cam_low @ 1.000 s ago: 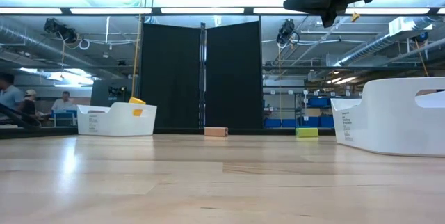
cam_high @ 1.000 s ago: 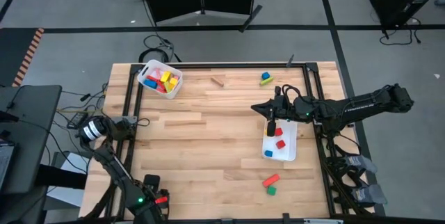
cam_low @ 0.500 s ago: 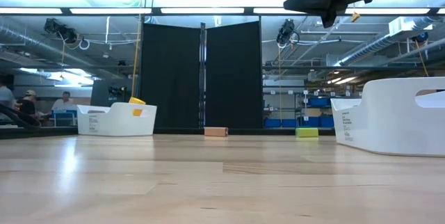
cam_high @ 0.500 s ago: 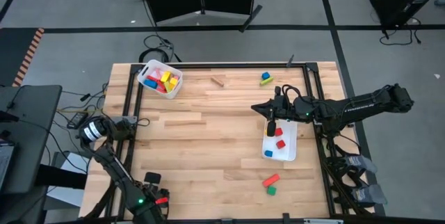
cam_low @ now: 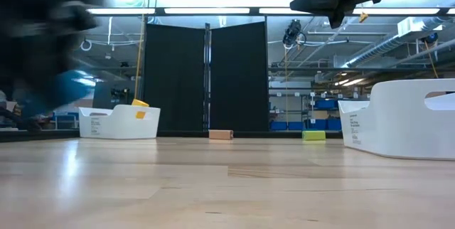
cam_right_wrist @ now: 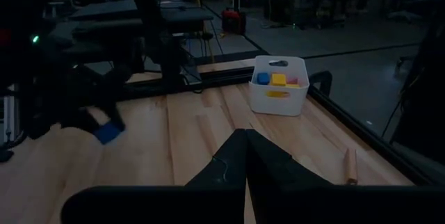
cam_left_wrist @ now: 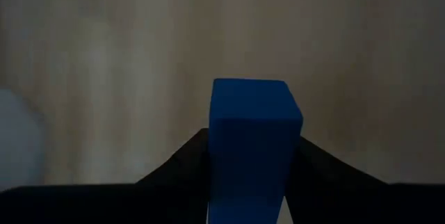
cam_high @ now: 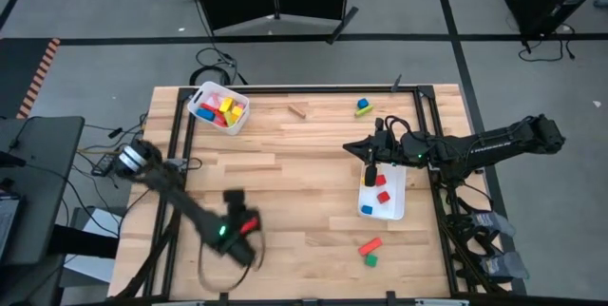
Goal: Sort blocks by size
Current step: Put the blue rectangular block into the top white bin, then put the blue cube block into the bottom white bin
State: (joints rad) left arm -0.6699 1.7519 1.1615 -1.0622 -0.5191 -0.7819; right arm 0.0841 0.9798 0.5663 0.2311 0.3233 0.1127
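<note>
My left gripper (cam_left_wrist: pixel 254 140) is shut on a blue block (cam_left_wrist: pixel 254 133). Its arm (cam_high: pixel 223 228) reaches, blurred, over the table's near left part. The block also shows in the right wrist view (cam_right_wrist: pixel 108 132). My right gripper (cam_high: pixel 370 168) is shut and empty, high above the far end of a white bin (cam_high: pixel 394 213) that holds two red cubes and a blue one. A red bar (cam_high: pixel 370 246) and a green cube (cam_high: pixel 370 260) lie on the table near that bin. A second white bin (cam_high: pixel 205 97) at the far left holds yellow, red, blue and pink blocks. My left gripper pinches the blue block between its two fingers, one on each of two opposite sides (cam_left_wrist: pixel 217 147). The block's free end (cam_left_wrist: pixel 256 99) sticks out past the fingertips. In the right wrist view the block is clear of the table.
A plain wooden bar (cam_high: pixel 298 110) and a blue and a lime-green block (cam_high: pixel 363 107) lie near the far edge. A black frame rail (cam_high: pixel 285 87) runs around the table. The middle of the tabletop (cam_high: pixel 294 182) is bare wood.
My left arm has swung quickly from over the table's near left part farther in over the table, toward the right and far side. It shows blurred in the high and low views. My right arm has kept still.
</note>
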